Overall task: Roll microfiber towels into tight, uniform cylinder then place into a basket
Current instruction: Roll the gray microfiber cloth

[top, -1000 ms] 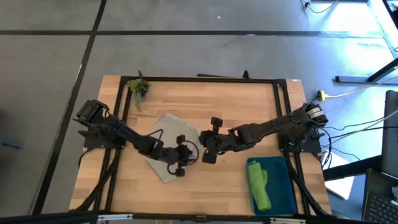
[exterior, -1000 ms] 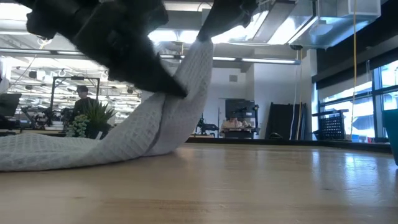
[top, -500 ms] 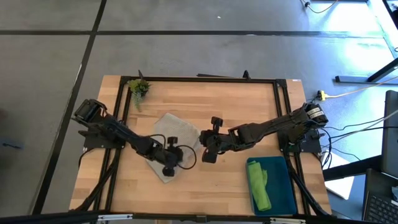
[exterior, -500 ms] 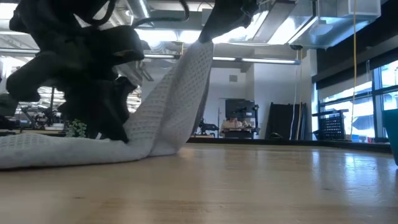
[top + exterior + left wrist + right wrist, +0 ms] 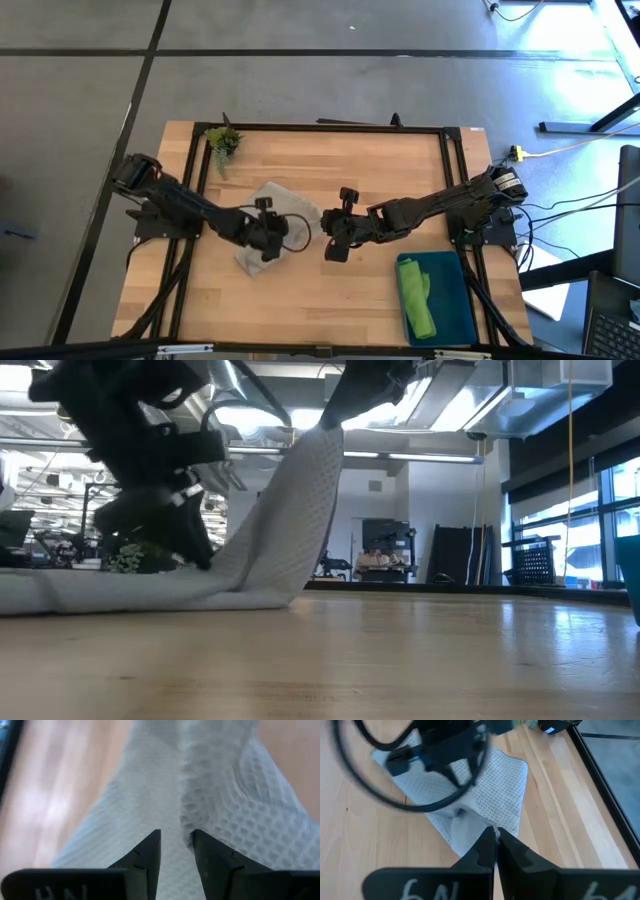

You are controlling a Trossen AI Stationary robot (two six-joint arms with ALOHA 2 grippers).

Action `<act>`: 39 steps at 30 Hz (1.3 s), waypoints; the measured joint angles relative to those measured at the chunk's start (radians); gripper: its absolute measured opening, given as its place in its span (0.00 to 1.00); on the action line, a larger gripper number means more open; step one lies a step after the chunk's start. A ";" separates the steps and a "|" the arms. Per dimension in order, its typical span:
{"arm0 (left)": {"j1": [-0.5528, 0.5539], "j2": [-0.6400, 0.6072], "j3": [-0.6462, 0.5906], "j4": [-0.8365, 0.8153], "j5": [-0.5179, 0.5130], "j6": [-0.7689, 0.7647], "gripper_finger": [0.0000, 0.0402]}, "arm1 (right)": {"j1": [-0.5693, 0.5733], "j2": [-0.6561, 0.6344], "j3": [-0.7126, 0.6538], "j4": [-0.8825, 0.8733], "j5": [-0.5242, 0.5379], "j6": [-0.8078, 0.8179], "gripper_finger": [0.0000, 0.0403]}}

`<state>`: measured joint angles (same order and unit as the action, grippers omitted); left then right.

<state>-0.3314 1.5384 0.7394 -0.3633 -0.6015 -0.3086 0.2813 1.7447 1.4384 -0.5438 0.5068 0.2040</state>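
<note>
The pale wooden slatted bench, framed by black rails, carries everything; behind it the low view shows a bright open workshop with ceiling lights and far-off equipment.

The rectangular dark teal-blue plastic basket sits at the bench's right near corner, with the bright lime green microfiber towel lying inside it along its left wall, loosely bunched rather than neatly rolled.

Well to the left of the basket, mid-bench, lies the pale grey-beige waffle-weave towel, flat for the most part, its right edge lifted into a steep slope.

The right claw is pinched fully closed on that raised edge, holding it above the wood. The left claw moves just above the flat part of the grey towel, its fingers a narrow gap apart; whether any cloth is caught between them I cannot tell, as the fabric there is blurred.

A small green plant sprig stands at the far left corner, diagonally opposite the basket.
</note>
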 joint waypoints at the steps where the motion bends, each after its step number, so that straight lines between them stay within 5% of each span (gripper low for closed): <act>1: 0.008 -0.014 0.000 0.001 -0.010 -0.005 0.26 | 0.000 0.000 0.000 0.000 0.000 0.001 0.03; 7: -0.027 -0.142 0.000 -0.027 -0.015 -0.013 0.26 | 0.000 0.000 0.000 -0.005 -0.001 0.004 0.03; 13: -0.179 -0.242 0.000 -0.077 0.082 -0.021 0.26 | 0.000 0.000 0.000 -0.011 -0.005 0.030 0.03; 23: -0.387 -0.171 0.000 -0.193 0.150 -0.159 0.26 | 0.000 0.000 0.000 -0.010 -0.004 0.025 0.03; 39: -0.405 -0.048 0.000 -0.205 0.177 -0.216 0.26 | 0.000 0.000 0.000 -0.008 -0.005 0.026 0.03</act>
<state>-0.7361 1.4902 0.7399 -0.5687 -0.4246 -0.5250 0.2817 1.7447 1.4384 -0.5523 0.5022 0.2302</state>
